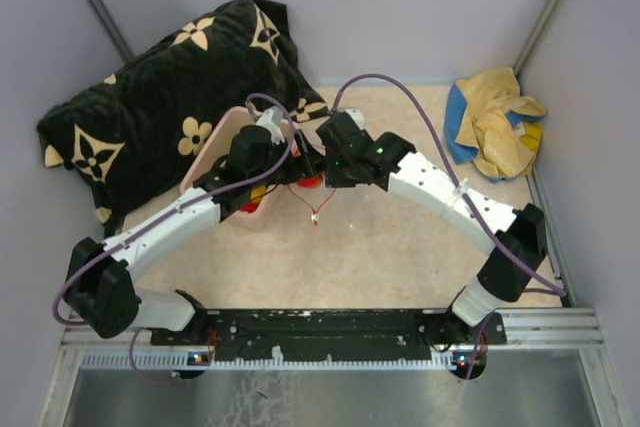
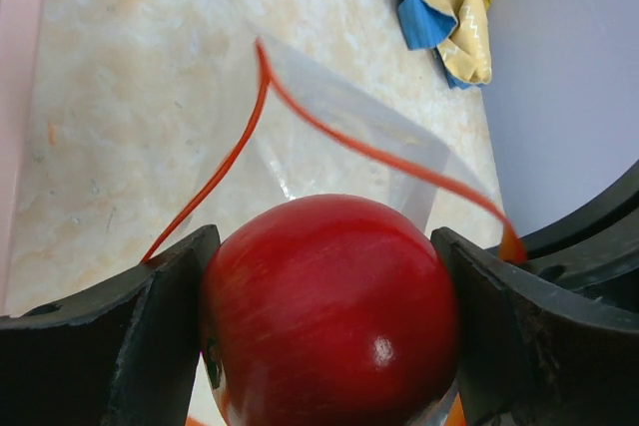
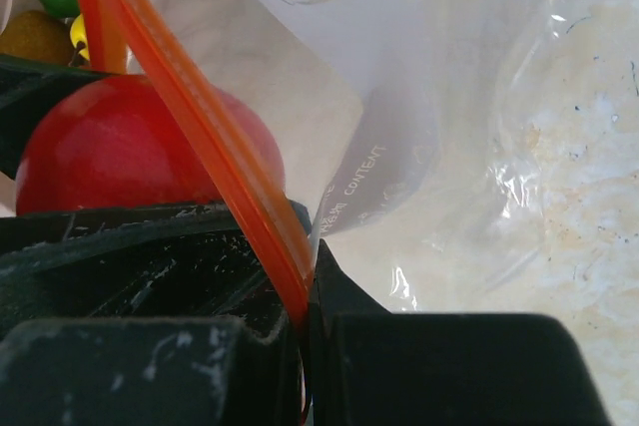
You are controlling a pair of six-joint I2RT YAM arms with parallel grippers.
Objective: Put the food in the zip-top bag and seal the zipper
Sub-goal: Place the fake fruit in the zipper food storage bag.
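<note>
Spread wide, the left fingers [image 2: 165, 321] are holding a glossy red toy apple [image 2: 329, 306] at the mouth of the clear plastic zip-top bag [image 2: 349, 132]; the right fingers [image 3: 334, 296], closed tight, are pinching its thin orange-red zipper strip [image 3: 180, 97]. The apple may be snagging that rim, pulling the strip free.
</note>
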